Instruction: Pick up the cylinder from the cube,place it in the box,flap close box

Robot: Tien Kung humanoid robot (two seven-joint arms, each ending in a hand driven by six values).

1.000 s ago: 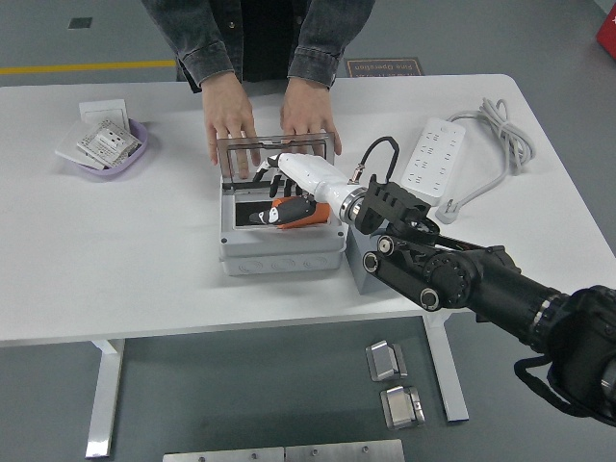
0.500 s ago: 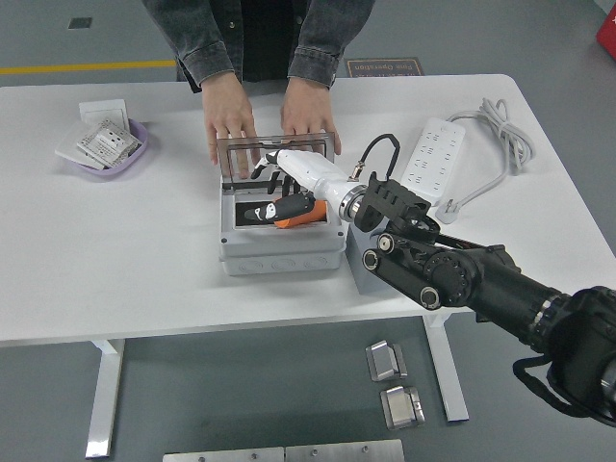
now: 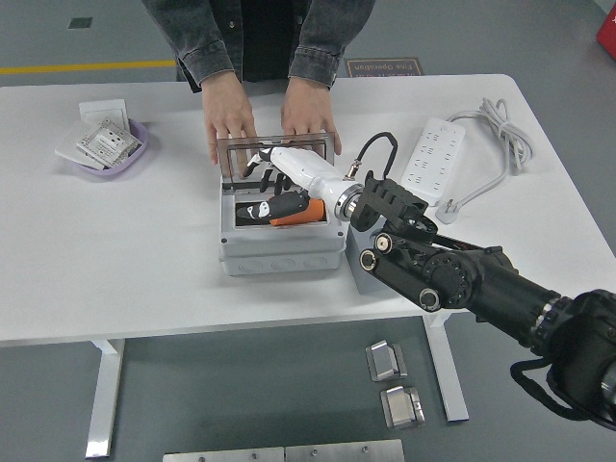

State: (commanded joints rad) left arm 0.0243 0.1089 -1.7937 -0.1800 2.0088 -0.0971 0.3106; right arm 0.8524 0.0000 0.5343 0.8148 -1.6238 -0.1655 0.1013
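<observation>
While the orange cylinder (image 3: 294, 214) lies inside the grey box (image 3: 281, 248), it looks rigid, light, smooth: grip mid-body | right hand (image 3: 272, 183) above it, fingers loosely curled, holding nothing | person's hands (image 3: 229, 120) steady the upright lid (image 3: 278, 144) | white counter (image 3: 144, 250)

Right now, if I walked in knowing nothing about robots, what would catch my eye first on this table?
Mid-table, the robot's white right hand reaches into an open grey box, over an orange cylinder lying inside it. At the far side a person's hands steady the box's raised lid. A white power strip lies to the right, and a purple bowl of parts at far left.
</observation>
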